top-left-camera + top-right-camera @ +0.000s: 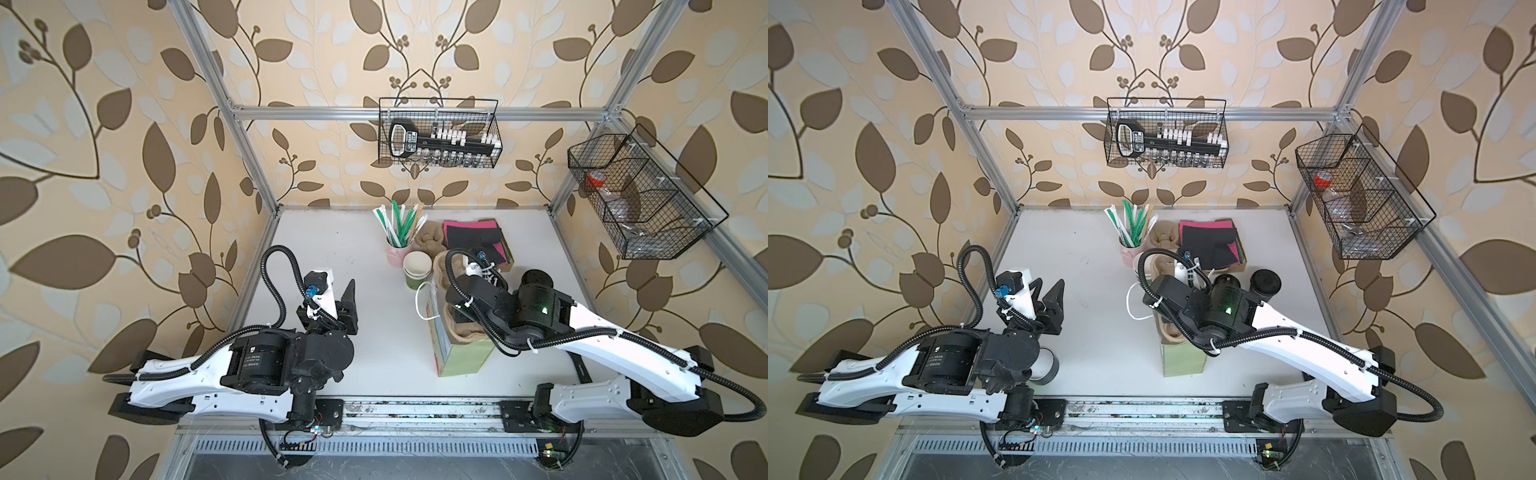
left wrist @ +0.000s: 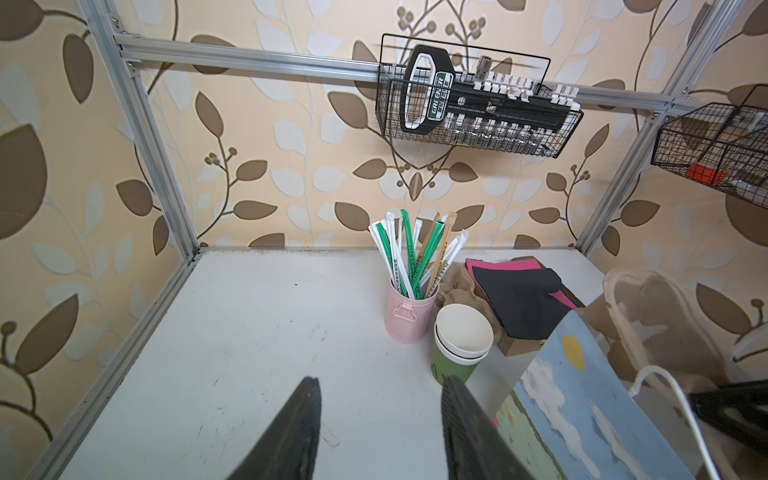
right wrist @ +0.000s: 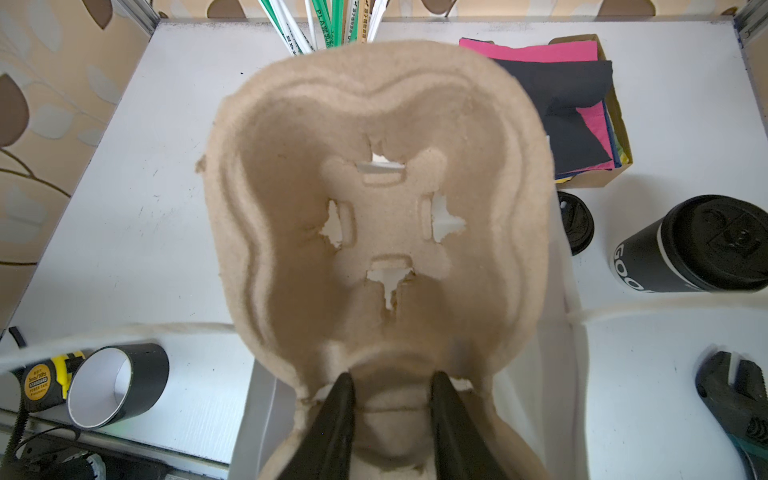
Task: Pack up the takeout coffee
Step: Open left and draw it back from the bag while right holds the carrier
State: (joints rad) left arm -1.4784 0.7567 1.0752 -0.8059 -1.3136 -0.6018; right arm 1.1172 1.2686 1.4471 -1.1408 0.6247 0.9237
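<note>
Grips the pulp cup carrier [image 3: 374, 166] in the right hand [image 3: 390, 382] over the paper bag [image 1: 465, 357], holds the left hand [image 2: 380, 382] spread apart above the desk [image 2: 249, 332], leaves the takeout coffee [image 3: 706, 245] upright on the desk near the bag, untouched.

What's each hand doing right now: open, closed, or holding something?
Left hand: open, holding nothing.
Right hand: closed on the middle of the brown pulp cup carrier.
</note>
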